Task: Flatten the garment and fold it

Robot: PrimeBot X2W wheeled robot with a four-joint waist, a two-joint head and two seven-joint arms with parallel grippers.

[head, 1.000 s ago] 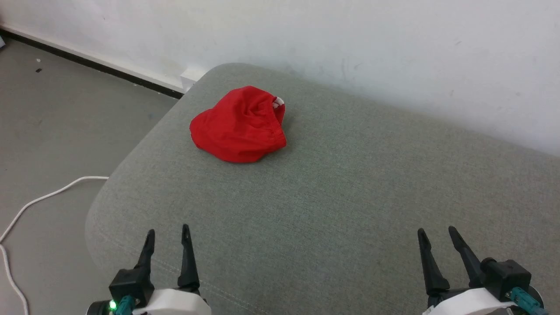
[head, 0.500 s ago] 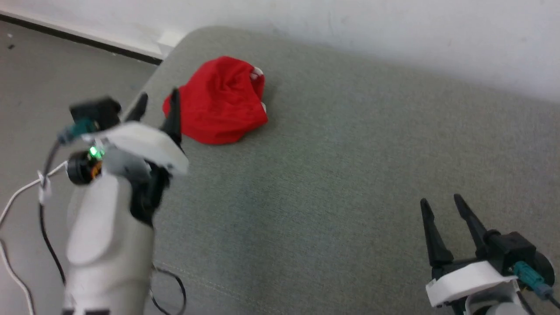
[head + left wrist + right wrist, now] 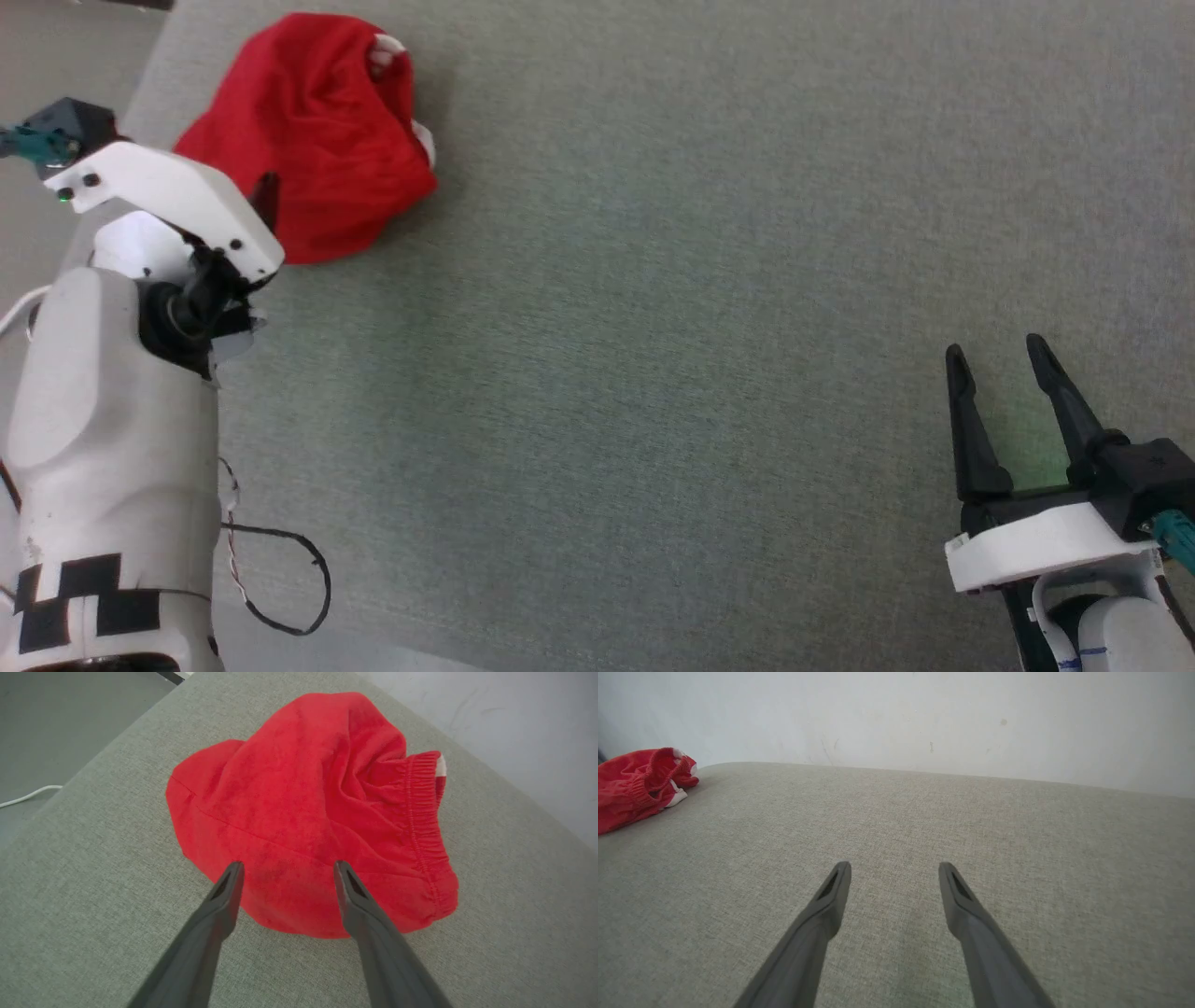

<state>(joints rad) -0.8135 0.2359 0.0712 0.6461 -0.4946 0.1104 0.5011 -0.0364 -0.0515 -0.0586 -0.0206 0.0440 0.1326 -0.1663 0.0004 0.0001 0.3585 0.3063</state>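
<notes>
— Far left on the grey cushion [image 3: 653, 373], head view first: where does the garment lie for me?
— You have the garment [image 3: 308, 131] bunched in a red mound close to the cushion's far left edge. Your left arm [image 3: 103, 401] is right at its near side. The white wrist housing [image 3: 168, 201] covers most of that hand, with one dark finger [image 3: 267, 196] showing against the red. Your right gripper [image 3: 994, 347] sits well apart at the near right, fingers spread with nothing between them.
— And the left wrist view?
— Your left gripper [image 3: 286, 870] hangs with its fingers apart and empty, tips over the mound's near hem, the cloth straight ahead. Whether the tips touch it, I can't tell. The elastic waistband [image 3: 423, 826] runs near to far down the right side.
— Long axis?
— Hard to call: it's crumpled, about as wide as deep. The leg openings are tucked out of sight, and only a scrap of white [image 3: 442, 765] peeks out at the far right.
— Right wrist view?
— You see the garment far off to the left, cut by the frame edge, with bare cushion ahead of the spread fingers. I judge your left arm should start.
</notes>
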